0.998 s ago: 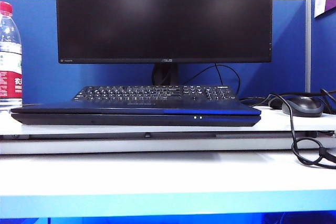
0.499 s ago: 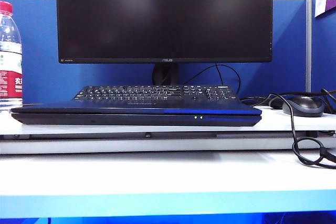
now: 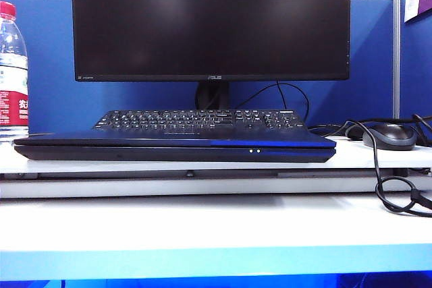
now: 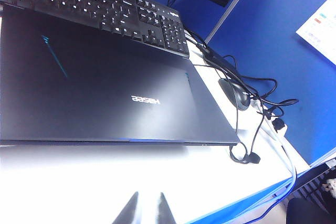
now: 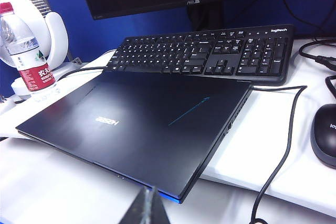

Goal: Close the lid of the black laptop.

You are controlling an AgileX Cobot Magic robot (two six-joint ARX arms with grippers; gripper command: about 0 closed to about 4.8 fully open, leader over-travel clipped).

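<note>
The black laptop (image 3: 174,148) lies flat on the white desk with its lid (image 3: 135,139) down on the base and two small lights on the front edge. The lid's dark back shows the Hasee logo (image 4: 145,99) and in the right wrist view (image 5: 147,124). My left gripper (image 4: 147,199) hovers over the bare desk in front of the laptop's front edge, nearly shut, with nothing between its fingers. My right gripper (image 5: 147,195) hangs just in front of the laptop's near corner, its fingers shut together and holding nothing. Neither gripper appears in the exterior view.
A black ASUS monitor (image 3: 210,21) stands behind a separate black keyboard (image 3: 199,119). A mouse (image 3: 389,135) and looping cables (image 3: 395,193) lie to the right. A water bottle (image 3: 12,65) stands at the left, beside a white fan (image 5: 44,30).
</note>
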